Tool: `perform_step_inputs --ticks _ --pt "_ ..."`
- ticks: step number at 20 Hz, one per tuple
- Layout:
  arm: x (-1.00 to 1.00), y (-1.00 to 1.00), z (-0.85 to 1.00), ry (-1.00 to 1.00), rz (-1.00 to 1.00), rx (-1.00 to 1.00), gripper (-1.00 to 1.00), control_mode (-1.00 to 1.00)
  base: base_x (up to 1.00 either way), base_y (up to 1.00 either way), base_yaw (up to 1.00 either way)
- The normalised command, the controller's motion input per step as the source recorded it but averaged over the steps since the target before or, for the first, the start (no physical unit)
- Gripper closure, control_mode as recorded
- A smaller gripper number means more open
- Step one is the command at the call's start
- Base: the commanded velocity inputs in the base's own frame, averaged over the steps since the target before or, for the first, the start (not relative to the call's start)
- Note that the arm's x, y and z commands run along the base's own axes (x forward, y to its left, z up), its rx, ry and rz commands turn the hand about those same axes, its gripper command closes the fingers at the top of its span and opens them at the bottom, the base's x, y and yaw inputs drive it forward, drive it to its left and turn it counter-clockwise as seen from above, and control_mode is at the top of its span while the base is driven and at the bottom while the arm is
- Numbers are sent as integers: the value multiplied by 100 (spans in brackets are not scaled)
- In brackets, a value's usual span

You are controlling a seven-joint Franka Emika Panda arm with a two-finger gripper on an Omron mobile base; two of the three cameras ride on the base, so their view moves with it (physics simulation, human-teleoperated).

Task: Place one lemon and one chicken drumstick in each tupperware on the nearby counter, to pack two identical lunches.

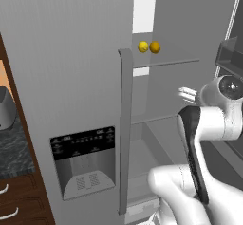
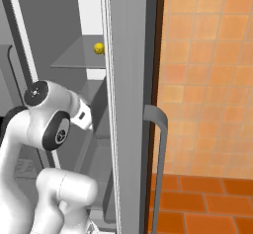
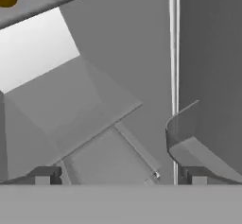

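Left base view, 2 round yellow lemons (image 1: 148, 47) on smooth grey fridge shelf (image 1: 166, 63), pincer (image 3: 118, 176) apart.

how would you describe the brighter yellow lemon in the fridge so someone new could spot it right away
Look into the open grey fridge, past the closed door with the dispenser panel, to the upper shelf. Two small round fruits sit there side by side. The lemon is the left one in the left base view, nearer the door's handle, and is pale bright yellow, while its neighbour is a deeper orange-yellow.
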Motion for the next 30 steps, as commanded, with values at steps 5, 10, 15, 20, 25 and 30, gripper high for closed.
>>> perform_step_inputs --ticks 5,10,15,20,25,30 --pt "-15 3 100 -52 37 -12 -100 -100 0 0 0" --pt "-6 40 100 -15 30 -23 -100 -100 0 0 0" --pt "-18 45 100 31 7 -26 -100 -100 0 0 0" --pt "-1 14 62 41 0 -13 -100 -100 0 0 0" --pt "64 -28 -26 -8 0 0 -100 -100 0 0 0" --pt "94 -33 -46 -7 0 0 -100 -100 0 0 0"
